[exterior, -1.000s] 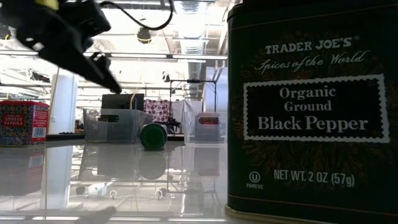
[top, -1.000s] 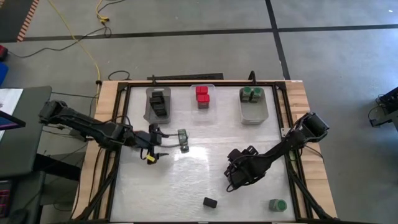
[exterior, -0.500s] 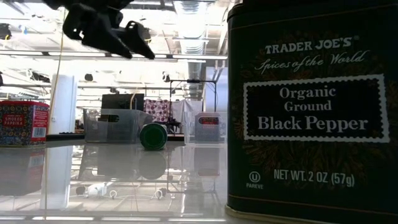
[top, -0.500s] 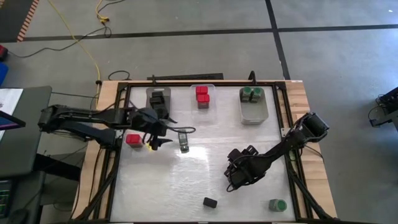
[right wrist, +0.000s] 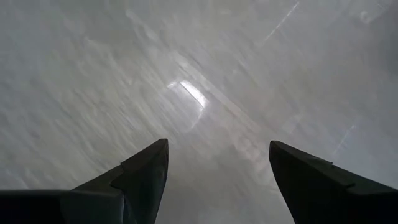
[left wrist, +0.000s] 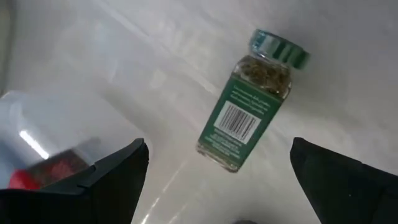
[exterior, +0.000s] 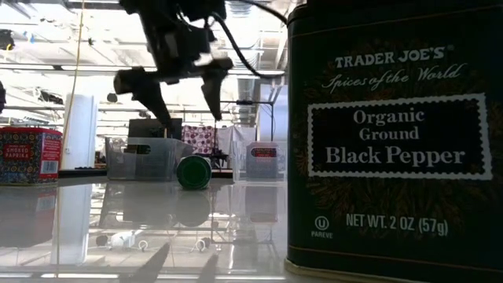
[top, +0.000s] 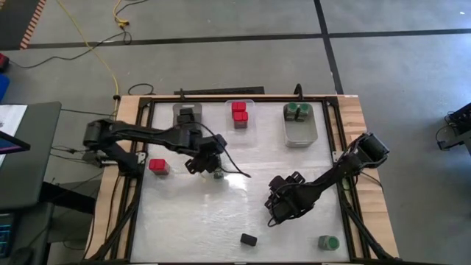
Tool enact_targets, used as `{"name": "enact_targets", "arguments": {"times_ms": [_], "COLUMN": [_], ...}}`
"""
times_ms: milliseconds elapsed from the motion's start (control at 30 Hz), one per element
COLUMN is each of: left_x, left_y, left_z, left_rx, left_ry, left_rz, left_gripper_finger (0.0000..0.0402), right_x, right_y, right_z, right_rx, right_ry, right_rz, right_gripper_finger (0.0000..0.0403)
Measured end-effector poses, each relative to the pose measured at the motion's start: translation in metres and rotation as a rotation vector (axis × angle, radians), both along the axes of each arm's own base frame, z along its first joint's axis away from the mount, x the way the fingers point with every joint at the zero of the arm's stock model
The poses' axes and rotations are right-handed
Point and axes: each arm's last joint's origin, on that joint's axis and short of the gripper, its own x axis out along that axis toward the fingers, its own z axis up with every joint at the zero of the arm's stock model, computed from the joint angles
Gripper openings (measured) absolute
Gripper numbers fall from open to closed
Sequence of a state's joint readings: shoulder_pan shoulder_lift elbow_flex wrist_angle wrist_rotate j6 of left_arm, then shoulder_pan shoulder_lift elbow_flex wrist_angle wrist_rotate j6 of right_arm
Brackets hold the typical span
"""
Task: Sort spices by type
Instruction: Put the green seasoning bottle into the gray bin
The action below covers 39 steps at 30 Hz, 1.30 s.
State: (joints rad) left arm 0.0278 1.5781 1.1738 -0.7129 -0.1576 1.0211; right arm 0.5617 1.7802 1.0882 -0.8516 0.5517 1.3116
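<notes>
Jar (left wrist: 252,111) with green lid lies on its side on the table (top: 221,213), directly beneath the left gripper (exterior: 182,96), whose fingers hang spread and empty above it. Right gripper (right wrist: 217,165) waits low over bare tabletop, fingers apart, holding nothing. Red box (top: 157,165) sits near the left edge.

left claw (top: 208,163) swung from just beside the jar, now spread above lying green-lidded jar (top: 218,174)
</notes>
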Motion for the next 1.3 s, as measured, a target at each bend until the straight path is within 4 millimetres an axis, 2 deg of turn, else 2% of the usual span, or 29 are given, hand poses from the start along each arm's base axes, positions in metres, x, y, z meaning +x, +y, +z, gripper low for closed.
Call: {"name": "enact_targets", "arguments": {"times_ms": [233, 467, 733, 1033, 1167, 1300], "left_x": [0.021, 0.029, 0.029, 0.035, 0.036, 0.036], "left_y": [0.003, 0.013, 0.022, 0.020, 0.016, 0.016], "left_z": [-0.023, -0.048, -0.049, -0.080, -0.081, -0.081], "left_rx": [0.055, 0.077, 0.067, 0.065, 0.078, 0.062], "left_ry": [0.172, 0.269, 0.271, 0.378, 0.376, 0.373], "left_rz": [-0.148, -0.217, -0.296, -0.315, -0.324, -0.286], "left_gripper_finger": [0.0375, 0.0375, 0.0372, 0.0321, 0.0291, 0.0243], "right_x": [0.000, -0.001, 0.000, 0.000, 0.000, 0.000], "right_y": [0.000, 0.000, 0.000, 0.000, 0.000, 0.000], "right_z": [0.000, 0.000, 0.000, 0.000, 0.000, 0.000], "right_rx": [-0.004, -0.005, -0.012, -0.022, -0.028, -0.029], "right_ry": [0.006, 0.007, 0.005, 0.000, 0.002, 0.001], "right_rz": [0.009, 0.012, 0.013, 0.013, 0.023, 0.023], "right_gripper_finger": [0.0305, 0.0305, 0.0305, 0.0305, 0.0305, 0.0305]}}
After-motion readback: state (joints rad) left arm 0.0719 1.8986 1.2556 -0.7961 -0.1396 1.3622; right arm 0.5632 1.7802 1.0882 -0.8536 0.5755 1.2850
